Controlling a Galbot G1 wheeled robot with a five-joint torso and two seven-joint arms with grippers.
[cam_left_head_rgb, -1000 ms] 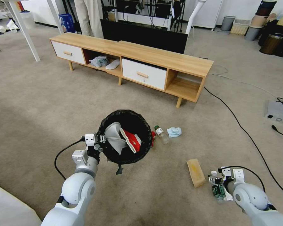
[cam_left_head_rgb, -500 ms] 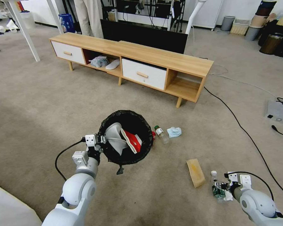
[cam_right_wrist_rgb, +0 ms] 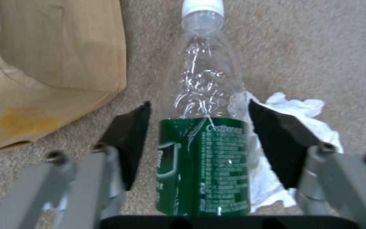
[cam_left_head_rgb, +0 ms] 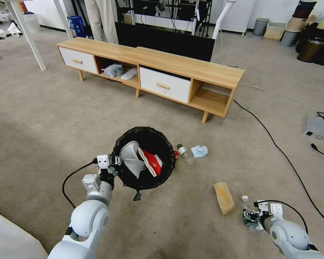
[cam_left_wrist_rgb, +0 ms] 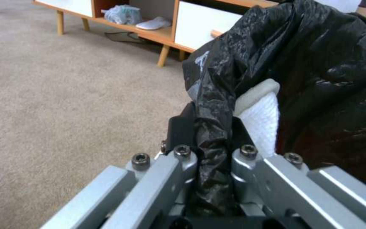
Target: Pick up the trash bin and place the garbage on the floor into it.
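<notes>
Carpeted floor [cam_left_head_rgb: 43, 118] surrounds the trash bin [cam_left_head_rgb: 144, 158] — left gripper [cam_left_wrist_rgb: 208, 140] pinches its bag rim. Right gripper [cam_right_wrist_rgb: 198, 133] straddles, jaws wide, a clear green-labelled bottle [cam_right_wrist_rgb: 202, 136] — brown paper bag [cam_right_wrist_rgb: 43, 63] just beside.

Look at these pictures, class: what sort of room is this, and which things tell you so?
Probably a lab or office room staged as a living room: a low wooden cabinet with a dark screen behind it on carpet, but with loose cables and stacked bins around.
</notes>
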